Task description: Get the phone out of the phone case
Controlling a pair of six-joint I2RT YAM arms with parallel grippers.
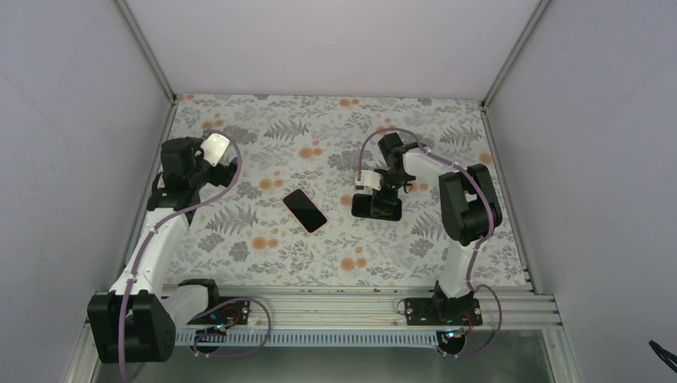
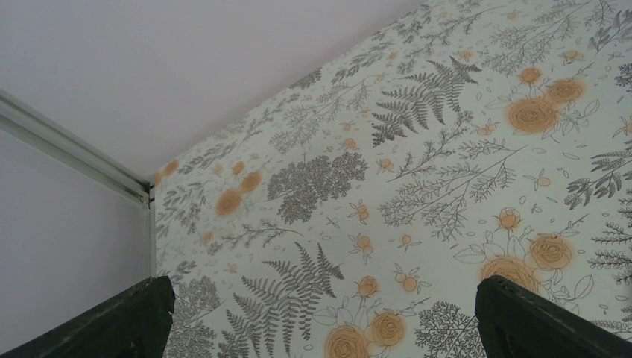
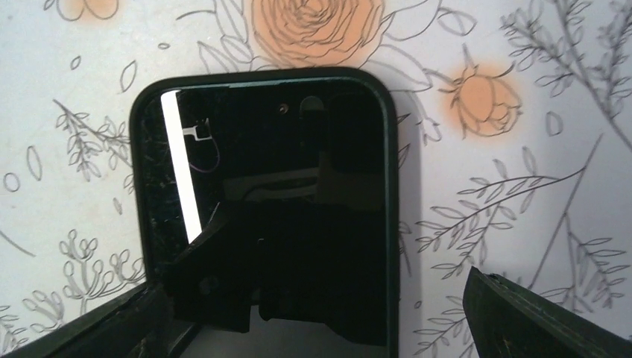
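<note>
The right gripper [image 3: 313, 298] is spread wide, its two dark fingers [image 3: 536, 321] showing at the lower corners of its wrist view. It hangs low over the near end of a black phone with a glossy, mirror-like face [image 3: 350, 246], which reflects the gripper above it. The left finger overlaps the phone's near-left corner in that view, and the right finger stands clear of its right edge. I cannot tell whether either finger touches it. A matte black rubbery phone case [image 3: 298, 72] frames the glossy face on every side that shows, so the phone sits inside the case, lying flat on the table.

From the top camera, this cased phone [image 1: 377, 209] lies right of the table's middle, directly under the right gripper [image 1: 382, 195].

To its left, apart from it at about the middle of the table, lies a second flat black rectangle [image 1: 305, 210], set at a diagonal. It looks like a phone.

The left gripper [image 2: 320, 291] is also spread wide and holds nothing. It is raised over the far-left part of the white cloth-covered table printed with grey ferns and orange flowers [image 1: 263, 263], and it faces the far-left corner, where a pale metal post [image 2: 67, 153] meets the plain walls.
</note>
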